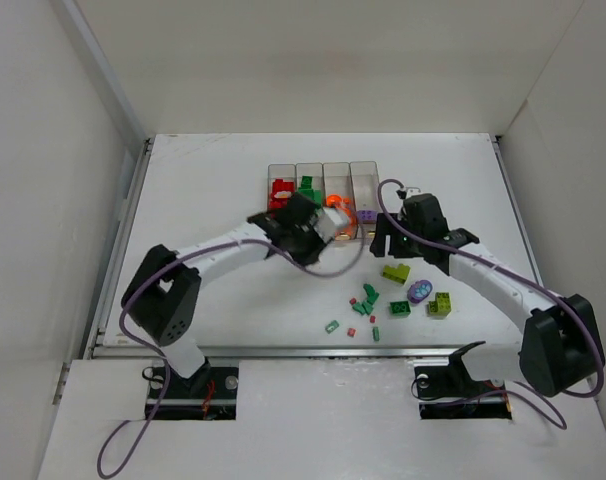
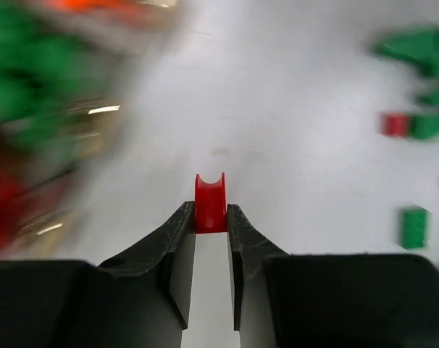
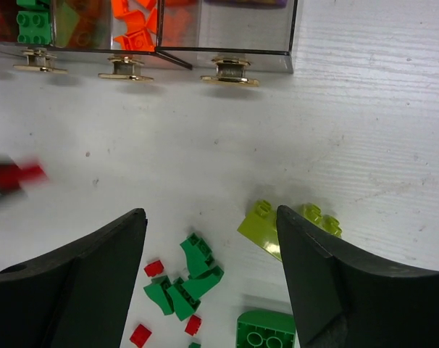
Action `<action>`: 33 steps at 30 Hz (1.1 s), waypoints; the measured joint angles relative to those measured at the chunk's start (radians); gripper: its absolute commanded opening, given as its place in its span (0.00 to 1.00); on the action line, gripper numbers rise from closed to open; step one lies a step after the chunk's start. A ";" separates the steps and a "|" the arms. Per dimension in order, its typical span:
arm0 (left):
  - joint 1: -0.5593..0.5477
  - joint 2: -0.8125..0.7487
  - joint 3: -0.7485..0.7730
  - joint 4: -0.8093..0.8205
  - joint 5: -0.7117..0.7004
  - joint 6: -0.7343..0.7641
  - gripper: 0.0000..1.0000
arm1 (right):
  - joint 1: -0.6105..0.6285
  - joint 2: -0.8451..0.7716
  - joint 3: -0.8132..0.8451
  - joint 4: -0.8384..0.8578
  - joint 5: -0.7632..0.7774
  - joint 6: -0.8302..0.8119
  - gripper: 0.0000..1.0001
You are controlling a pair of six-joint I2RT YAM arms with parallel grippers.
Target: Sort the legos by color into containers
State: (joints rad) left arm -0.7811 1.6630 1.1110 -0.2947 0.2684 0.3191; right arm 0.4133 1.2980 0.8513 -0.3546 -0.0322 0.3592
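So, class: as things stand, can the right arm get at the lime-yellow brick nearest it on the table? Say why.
Probably yes. The right arm has its jaws open and empty over the lime-yellow brick, which lies bare on the table; the dark green bits lie apart beside it.

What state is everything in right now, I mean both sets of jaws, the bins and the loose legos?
Left jaws, shut on a small red lego.
Right jaws, open and empty, above the table.
Containers, upright, open-topped, partly filled with red, green, orange and purple pieces.
Lime brick, loose on the table, unsorted.
Green bricks, loose on the table in a small cluster, unsorted.
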 measured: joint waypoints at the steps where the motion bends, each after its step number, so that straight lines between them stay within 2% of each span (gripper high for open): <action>1: 0.071 -0.011 0.026 -0.001 -0.015 -0.028 0.00 | 0.000 -0.005 0.000 -0.004 0.001 0.002 0.78; 6: 0.330 -0.037 0.149 0.044 -0.144 -0.124 0.00 | 0.000 -0.016 0.000 -0.016 0.011 0.006 0.78; 9: 0.392 0.002 0.227 0.078 -0.212 -0.136 0.00 | 0.000 -0.016 0.000 -0.024 0.018 0.013 0.78; 12: 0.403 0.076 0.298 0.098 -0.238 -0.137 0.03 | 0.001 -0.016 0.000 -0.036 0.023 0.020 0.78; 16: 0.411 0.190 0.354 0.138 -0.241 -0.136 0.14 | 0.014 -0.016 0.004 -0.059 0.039 0.026 0.78; 19: 0.415 0.240 0.356 0.142 -0.237 -0.133 0.31 | 0.029 -0.016 0.018 -0.085 0.051 0.026 0.78; 22: 0.419 0.269 0.363 0.142 -0.236 -0.126 0.56 | 0.045 -0.016 0.043 -0.109 0.060 0.026 0.81; 23: 0.419 0.272 0.365 0.143 -0.235 -0.123 0.61 | 0.050 -0.016 0.049 -0.113 0.063 0.026 0.81; 26: 0.422 0.271 0.365 0.161 -0.227 -0.116 0.69 | 0.081 -0.018 0.059 -0.132 0.084 0.025 0.82; 33: 0.423 0.202 0.329 0.200 -0.206 -0.097 0.71 | 0.186 -0.022 0.054 -0.188 0.104 0.027 0.82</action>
State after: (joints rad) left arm -0.3580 1.8652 1.4403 -0.0944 0.0624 0.2226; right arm 0.5995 1.2758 0.9054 -0.5423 0.0719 0.3866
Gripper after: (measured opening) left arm 0.706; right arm 0.816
